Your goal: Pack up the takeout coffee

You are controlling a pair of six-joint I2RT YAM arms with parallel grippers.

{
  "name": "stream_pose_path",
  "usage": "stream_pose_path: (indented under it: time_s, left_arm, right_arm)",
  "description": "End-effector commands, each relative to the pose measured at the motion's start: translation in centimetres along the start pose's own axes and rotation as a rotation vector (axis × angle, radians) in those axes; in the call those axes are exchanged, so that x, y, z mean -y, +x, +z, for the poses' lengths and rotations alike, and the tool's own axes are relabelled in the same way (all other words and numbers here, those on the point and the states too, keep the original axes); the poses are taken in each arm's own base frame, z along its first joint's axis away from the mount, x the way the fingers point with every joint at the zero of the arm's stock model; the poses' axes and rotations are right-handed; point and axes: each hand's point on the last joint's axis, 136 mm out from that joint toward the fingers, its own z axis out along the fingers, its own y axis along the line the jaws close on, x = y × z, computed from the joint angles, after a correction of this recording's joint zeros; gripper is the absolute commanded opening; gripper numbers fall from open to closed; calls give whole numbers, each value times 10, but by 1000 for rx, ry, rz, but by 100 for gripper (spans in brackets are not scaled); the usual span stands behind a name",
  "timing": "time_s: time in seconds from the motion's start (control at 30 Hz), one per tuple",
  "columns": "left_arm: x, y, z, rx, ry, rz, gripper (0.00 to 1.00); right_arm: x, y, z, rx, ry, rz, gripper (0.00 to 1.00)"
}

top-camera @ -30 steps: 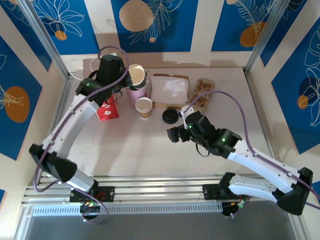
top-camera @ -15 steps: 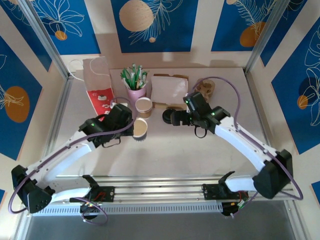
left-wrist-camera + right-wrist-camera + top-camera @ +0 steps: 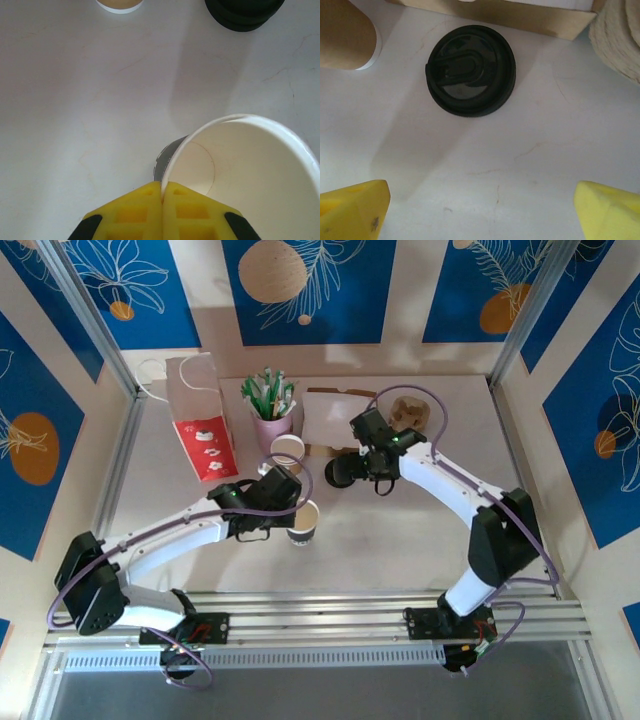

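Over the white table (image 3: 420,530), my left gripper (image 3: 162,186) is clamped flat on the rim of the open paper cup (image 3: 240,165), front-middle. Right gripper (image 3: 480,205) gapes wide above the loose black lid (image 3: 470,70) beside the cardboard box (image 3: 530,17).

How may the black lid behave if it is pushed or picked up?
Probably light and fairly stiff: the black lid looks like thin moulded plastic. Lying flat on the table, it should slide, not roll.
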Motion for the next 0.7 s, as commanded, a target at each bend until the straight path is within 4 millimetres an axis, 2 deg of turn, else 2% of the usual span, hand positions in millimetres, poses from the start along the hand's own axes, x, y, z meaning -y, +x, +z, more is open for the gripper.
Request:
stream_pose_path:
  time_s: [0.0, 0.1, 0.27, 0.37, 0.47, 0.53, 0.57, 0.67]
  left_arm:
    - [5, 7, 9, -14, 16, -13, 0]
    - [3, 11, 15, -16, 14, -17, 7]
    - [1, 11, 14, -12, 5, -6, 25]
    - [-1, 2, 2, 23, -6, 13, 44]
    - [-9, -18, -22, 98, -46, 47, 70]
    - [-17, -34, -44, 172, -73, 65, 93]
    - [-21, -41, -53, 206, -84, 75, 100]
    - [-40, -59, -86, 319, -130, 96, 100]
  right_arm:
    - [-5, -5, 11, -41, -5, -30, 95]
    - [-6, -7, 24, -66, 8, -35, 94]
    - [-11, -12, 42, -94, 27, -67, 91]
    - [-16, -15, 49, -99, 47, -102, 90]
    - [-21, -20, 56, -96, 67, -138, 90]
    - [-23, -23, 61, -101, 69, -145, 90]
    - [-23, -24, 62, -103, 73, -149, 90]
    - [-22, -26, 69, -115, 97, -163, 90]
